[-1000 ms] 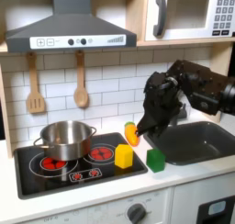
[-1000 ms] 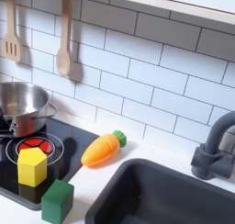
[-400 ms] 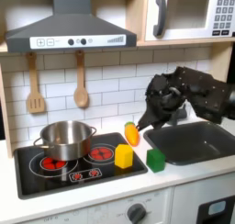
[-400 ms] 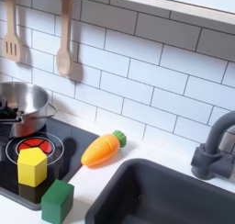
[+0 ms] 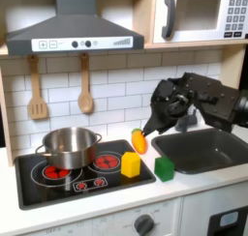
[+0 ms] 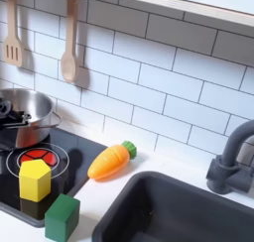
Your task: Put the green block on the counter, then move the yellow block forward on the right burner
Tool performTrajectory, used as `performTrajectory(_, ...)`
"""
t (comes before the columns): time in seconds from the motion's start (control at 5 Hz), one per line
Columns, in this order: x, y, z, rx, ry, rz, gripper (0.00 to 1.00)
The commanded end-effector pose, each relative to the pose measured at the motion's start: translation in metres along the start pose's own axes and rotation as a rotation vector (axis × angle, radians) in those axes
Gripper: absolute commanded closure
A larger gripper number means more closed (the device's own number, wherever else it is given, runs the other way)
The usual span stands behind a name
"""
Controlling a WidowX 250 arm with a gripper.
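While the gripper (image 5: 155,106) hangs above the carrot (image 5: 139,140), can't tell how its fingers sit. Green block (image 5: 164,168) is on the counter (image 5: 194,193) just off the stovetop's (image 5: 58,190) corner. Yellow block (image 5: 130,163) is on the near burner, beside it.

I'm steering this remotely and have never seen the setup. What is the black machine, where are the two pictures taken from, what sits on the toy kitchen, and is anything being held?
The black machine is a robot arm; its end effector hangs above the carrot toy, and it holds nothing, though I cannot tell whether it is open. The first exterior view faces the whole toy kitchen from the front. The second exterior view is a close side look. On the black stovetop stand a steel pot and the yellow block, which sits on a burner. The green block rests at the stovetop's edge, on the counter beside the grey sink.
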State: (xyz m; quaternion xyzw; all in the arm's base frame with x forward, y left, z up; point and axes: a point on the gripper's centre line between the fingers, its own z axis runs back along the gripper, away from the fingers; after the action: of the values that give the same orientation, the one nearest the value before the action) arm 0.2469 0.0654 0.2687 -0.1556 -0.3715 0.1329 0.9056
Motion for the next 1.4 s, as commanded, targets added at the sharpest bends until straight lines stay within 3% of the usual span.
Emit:
performTrajectory(0.0,-0.0049,0.0076,-0.0011,0.061,0.049,0.015,0.00)
performTrajectory(1.0,-0.0056,0.0067,-0.0012,0.060,0.055,0.013,0.00)
performTrajectory(1.2,-0.0124,0.0144,-0.0067,0.046,0.038,0.032,0.00)
